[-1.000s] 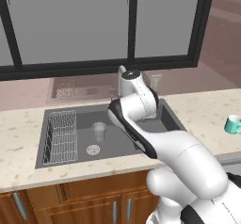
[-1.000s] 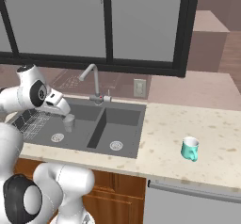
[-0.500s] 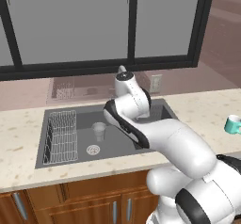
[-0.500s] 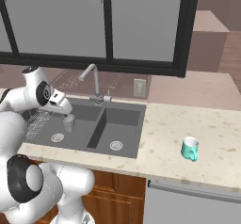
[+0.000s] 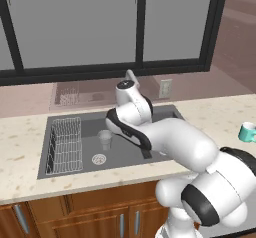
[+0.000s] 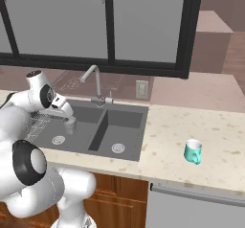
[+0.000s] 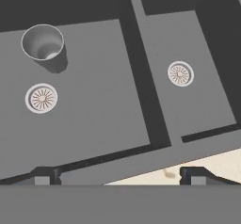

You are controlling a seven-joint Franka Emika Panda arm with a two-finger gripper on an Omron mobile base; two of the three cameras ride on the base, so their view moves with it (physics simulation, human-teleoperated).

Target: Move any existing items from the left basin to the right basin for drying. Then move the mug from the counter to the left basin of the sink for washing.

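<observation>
Setting: rendered kitchen, dark windows behind a beige speckled countertop (image 6: 210,141) that carries the sink (image 6: 127,155).
Glass: upright on the floor of the left basin (image 5: 125,152), just behind its drain; glass (image 5: 105,139) untouched.
Right basin: right basin (image 6: 119,131) holds nothing but its drain.
Mug: teal mug (image 6: 193,151) on the countertop, well right of the sink.
End effector: end effector (image 7: 117,177) spread wide, holding nothing, above the sink's front rim.
Change: over the last second the arm has folded lower toward the sink; glass and mug stayed put.
Meaning: probably approaching the glass; no transfer begun.
</observation>
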